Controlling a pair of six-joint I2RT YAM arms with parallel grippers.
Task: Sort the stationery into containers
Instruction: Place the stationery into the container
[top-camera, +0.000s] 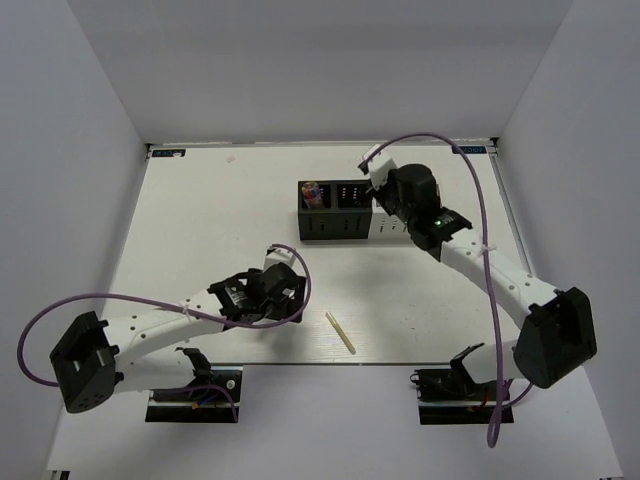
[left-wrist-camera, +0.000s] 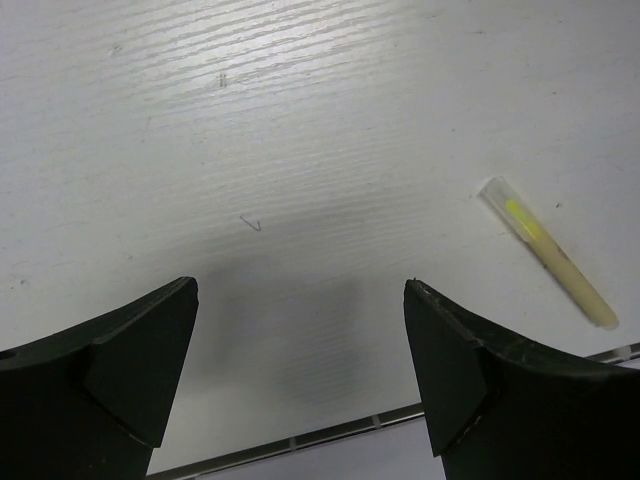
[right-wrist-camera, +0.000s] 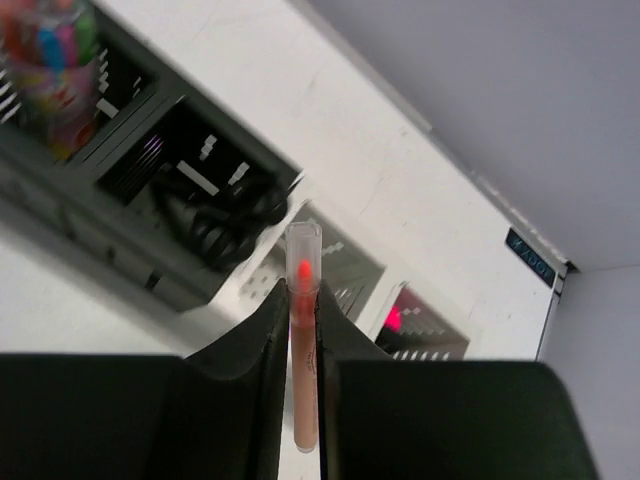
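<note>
Right wrist | right tool (right-wrist-camera: 302, 305) clamps pink stick (right-wrist-camera: 303, 255) | left tool (left-wrist-camera: 300, 295) spread wide

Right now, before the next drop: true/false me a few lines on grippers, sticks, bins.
1. The right gripper is shut on a pink stick. True.
2. The left gripper holds the tan stick. False: its jaws are open and empty, and the stick lies on the table off to one side.
3. The scissors lie on the table. False: they sit inside a black bin.
4. The right gripper hangs over the bins. True.
5. Two sticks lie loose on the table. False: only the tan stick shows there.
</note>
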